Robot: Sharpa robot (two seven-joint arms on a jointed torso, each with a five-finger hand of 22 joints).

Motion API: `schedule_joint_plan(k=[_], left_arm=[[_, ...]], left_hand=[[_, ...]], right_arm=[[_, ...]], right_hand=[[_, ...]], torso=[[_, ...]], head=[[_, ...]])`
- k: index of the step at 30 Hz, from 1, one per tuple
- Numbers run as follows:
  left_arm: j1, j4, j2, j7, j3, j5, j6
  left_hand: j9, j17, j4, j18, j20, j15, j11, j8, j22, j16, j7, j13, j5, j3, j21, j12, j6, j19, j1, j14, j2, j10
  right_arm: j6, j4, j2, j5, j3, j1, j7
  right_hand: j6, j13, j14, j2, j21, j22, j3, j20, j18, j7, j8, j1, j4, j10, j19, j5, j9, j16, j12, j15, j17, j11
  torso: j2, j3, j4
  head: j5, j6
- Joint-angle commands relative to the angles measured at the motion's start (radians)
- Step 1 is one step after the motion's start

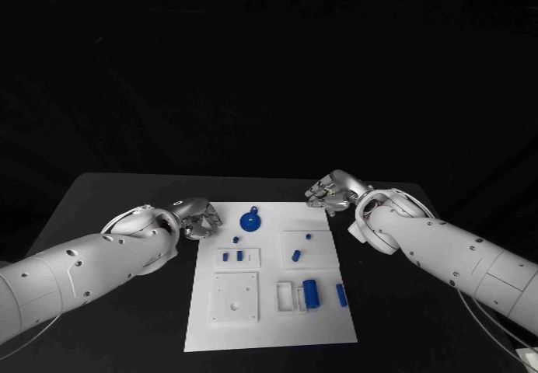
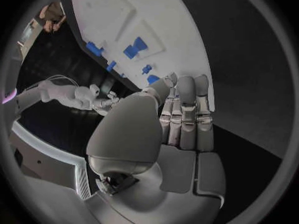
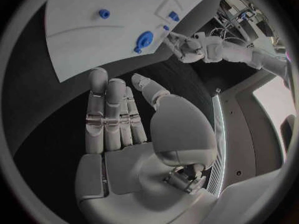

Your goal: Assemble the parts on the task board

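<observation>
The white task board (image 1: 269, 334) lies in the middle of the black table. On its far end rests a round blue part with a small tab (image 1: 251, 222) (image 3: 144, 38). Small blue pieces (image 1: 232, 254) sit in a left recess, and another (image 1: 296, 254) sits mid-board. A blue cylinder (image 1: 312, 293) and a blue bar (image 1: 340, 294) lie toward the near right. My left hand (image 1: 197, 217) (image 2: 181, 119) is low at the board's far left edge, fingers partly curled and holding nothing. My right hand (image 1: 334, 192) (image 3: 115, 114) is at the far right corner, also holding nothing.
A raised white square block (image 1: 235, 299) and a white slotted piece (image 1: 287, 297) sit on the board's near half. Black tabletop (image 1: 112, 202) runs on both sides of the board. A cable (image 1: 499, 326) trails by the right arm.
</observation>
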Motion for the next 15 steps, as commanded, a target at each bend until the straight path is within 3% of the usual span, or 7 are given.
schedule_joint_plan(k=[1, 5, 8, 13, 15], left_arm=[[0.009, 0.010, -0.022, 0.084, 0.006, 0.333, -0.067], [0.020, 0.043, -0.056, 0.142, 0.012, 0.552, -0.074], [0.027, 0.075, -0.080, 0.181, 0.016, 0.668, -0.064], [0.038, 0.128, -0.114, 0.223, 0.020, 0.784, -0.038], [0.042, 0.147, -0.125, 0.237, 0.021, 0.807, -0.029]], left_hand=[[0.001, -0.039, -0.004, -0.018, -0.003, -0.003, -0.002, -0.001, 0.016, -0.099, -0.001, 0.001, 0.012, 0.005, -0.027, -0.002, 0.015, -0.046, -0.009, -0.022, 0.007, 0.013], [0.001, -0.100, -0.007, -0.040, 0.009, 0.012, 0.003, -0.001, -0.023, -0.263, 0.003, 0.001, 0.012, -0.002, -0.101, -0.002, 0.011, -0.103, -0.025, -0.058, 0.015, 0.005], [0.001, -0.149, 0.001, -0.056, 0.033, 0.039, 0.017, -0.002, -0.079, -0.396, 0.008, 0.001, 0.012, 0.001, -0.179, -0.003, 0.000, -0.161, -0.046, -0.116, 0.017, -0.025], [0.001, -0.186, 0.008, -0.060, 0.067, 0.071, 0.036, -0.001, -0.198, -0.598, 0.013, 0.000, 0.013, -0.006, -0.290, -0.002, -0.016, -0.179, -0.060, -0.110, 0.015, -0.074], [0.001, -0.185, 0.009, -0.060, 0.077, 0.079, 0.040, -0.001, -0.246, -0.671, 0.014, 0.000, 0.017, -0.011, -0.297, -0.002, -0.019, -0.187, -0.063, -0.099, 0.014, -0.082]], right_arm=[[0.121, 0.028, -0.007, -0.215, 0.000, -0.009, -0.016], [0.148, 0.061, -0.014, -0.338, -0.002, -0.020, -0.034], [0.159, 0.082, -0.017, -0.411, -0.006, -0.028, -0.052], [0.168, 0.107, -0.017, -0.511, -0.016, -0.040, -0.090], [0.175, 0.112, -0.016, -0.544, -0.020, -0.043, -0.105]], right_hand=[[0.009, -0.002, 0.008, 0.002, 0.007, 0.001, 0.003, -0.005, 0.015, -0.001, 0.001, -0.005, -0.004, -0.011, 0.039, -0.012, -0.001, 0.005, -0.005, -0.001, 0.001, 0.003], [0.005, -0.002, 0.010, -0.004, 0.011, -0.001, 0.000, -0.003, 0.018, 0.001, 0.001, -0.011, -0.007, -0.036, 0.039, -0.038, -0.002, 0.006, -0.006, 0.004, 0.000, 0.010], [-0.006, -0.002, 0.013, -0.010, 0.015, -0.004, -0.006, 0.001, 0.022, 0.004, 0.001, -0.015, -0.006, -0.055, 0.040, -0.057, -0.002, 0.008, -0.006, 0.007, -0.002, 0.016], [-0.024, -0.002, 0.028, -0.025, 0.030, -0.015, -0.027, 0.007, 0.026, 0.007, 0.001, -0.017, 0.003, -0.067, 0.042, -0.079, -0.002, 0.009, -0.006, 0.012, -0.013, 0.019], [-0.029, -0.002, 0.030, -0.030, 0.036, -0.022, -0.034, 0.008, 0.026, 0.009, 0.001, -0.015, 0.006, -0.073, 0.042, -0.082, -0.002, 0.008, -0.006, 0.013, -0.018, 0.021]], torso=[[-0.001, -0.0015, 0.0031], [0.000, -0.0031, 0.0015], [0.000, -0.0030, 0.0013], [-0.001, -0.0025, 0.0043], [-0.001, -0.0031, 0.0047]], head=[[-0.004, 0.002], [-0.005, 0.003], [-0.004, 0.004], [-0.003, 0.004], [-0.003, 0.004]])
